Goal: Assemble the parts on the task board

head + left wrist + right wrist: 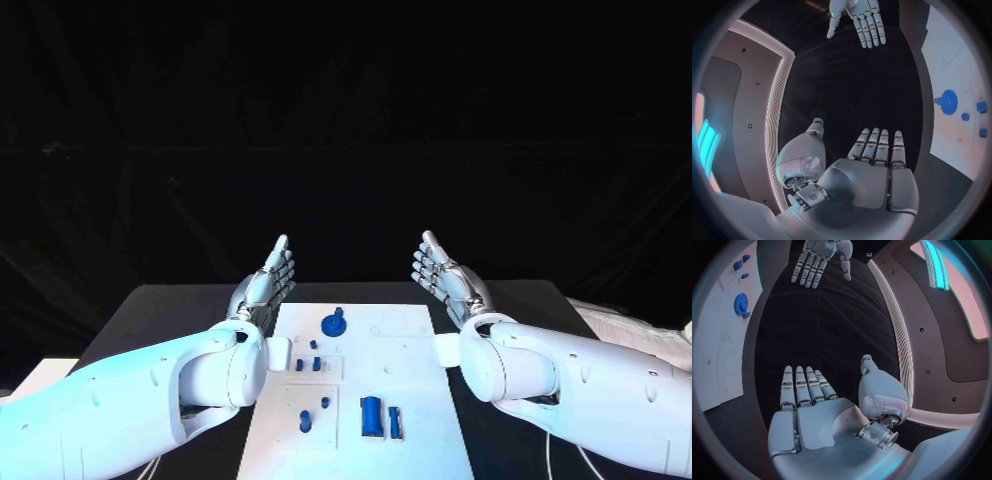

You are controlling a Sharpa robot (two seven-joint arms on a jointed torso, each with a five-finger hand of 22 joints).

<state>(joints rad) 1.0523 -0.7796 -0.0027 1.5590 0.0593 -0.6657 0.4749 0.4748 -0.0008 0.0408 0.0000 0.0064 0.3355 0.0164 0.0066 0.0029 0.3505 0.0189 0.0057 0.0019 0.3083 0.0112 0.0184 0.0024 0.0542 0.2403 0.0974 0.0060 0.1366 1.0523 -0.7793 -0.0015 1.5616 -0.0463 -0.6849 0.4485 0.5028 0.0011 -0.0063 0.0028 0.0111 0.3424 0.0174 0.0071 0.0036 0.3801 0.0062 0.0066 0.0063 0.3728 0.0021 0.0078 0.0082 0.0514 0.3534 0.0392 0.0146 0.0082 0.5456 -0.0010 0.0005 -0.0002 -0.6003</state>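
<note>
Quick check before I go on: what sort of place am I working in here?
Probably a lab or demo test bench, not a home. A black table carries a white task board with small blue parts, against a dark backdrop; both hands, left and right, are empty.

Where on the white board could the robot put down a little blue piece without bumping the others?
The task board is bare along the right-arm side, beside the tall blue cylinder, and at its near edge. Blue parts crowd the left-arm side, round the blue gear. Both the left hand and right hand hold nothing.
</note>
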